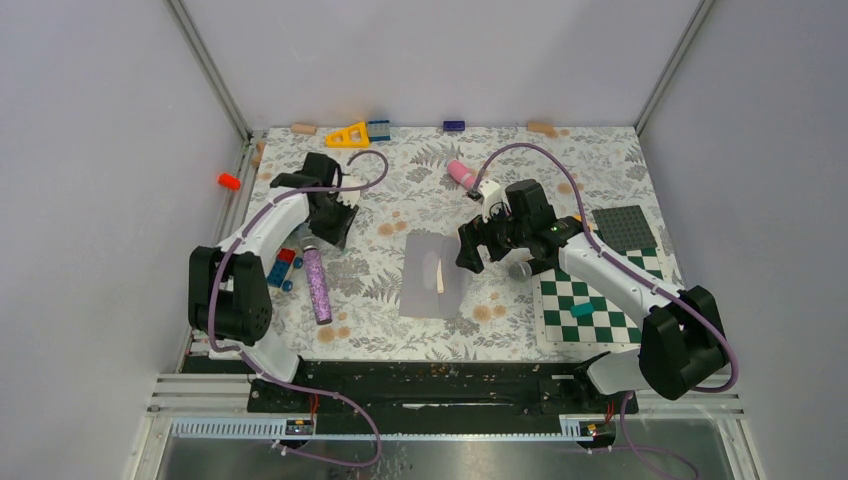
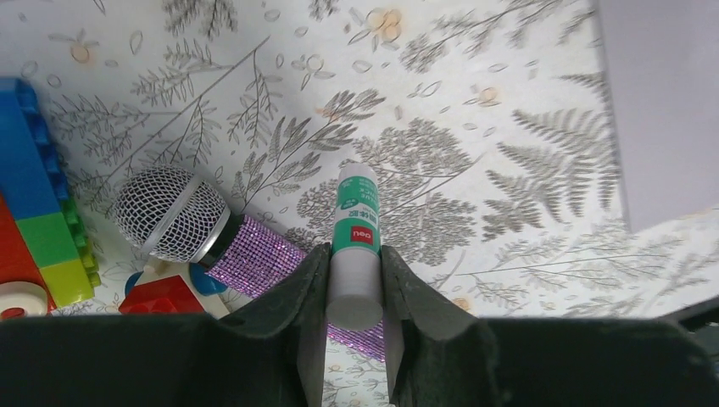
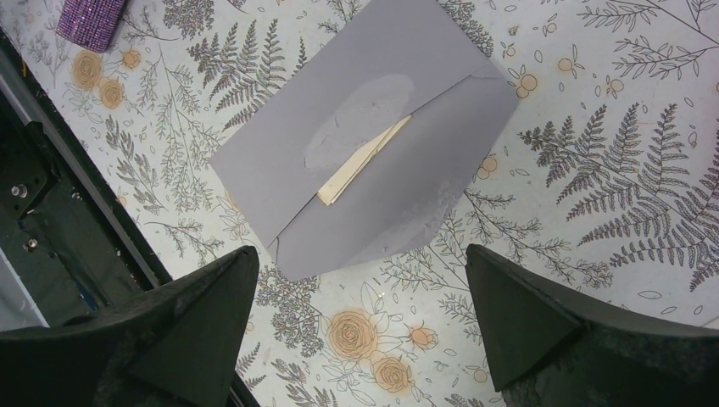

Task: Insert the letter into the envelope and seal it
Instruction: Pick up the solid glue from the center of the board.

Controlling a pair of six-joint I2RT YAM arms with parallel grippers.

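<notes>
Your widest surface is the fern-printed table, with the green-and-white checkerboard mat at its right near corner.

The envelope lies flat near the middle of the table, left of the mat and apart from it. Its long axis runs from the near edge toward the far wall. The flap is open and flat on the cloth, its point aimed to the right, at your right gripper. From the right wrist, the envelope sits ahead of the fingers, and that gripper hangs above the flap's tip with its jaws spread wide and nothing between them.

On the left, a glittery purple microphone lies on the cloth beside some building blocks.

Your left gripper is clamped on a glue stick, one finger pressed to each side, just beside the microphone's mesh head.

Smallest, a cream sliver of the letter shows along the envelope's mouth, lying parallel to the fold.
</notes>
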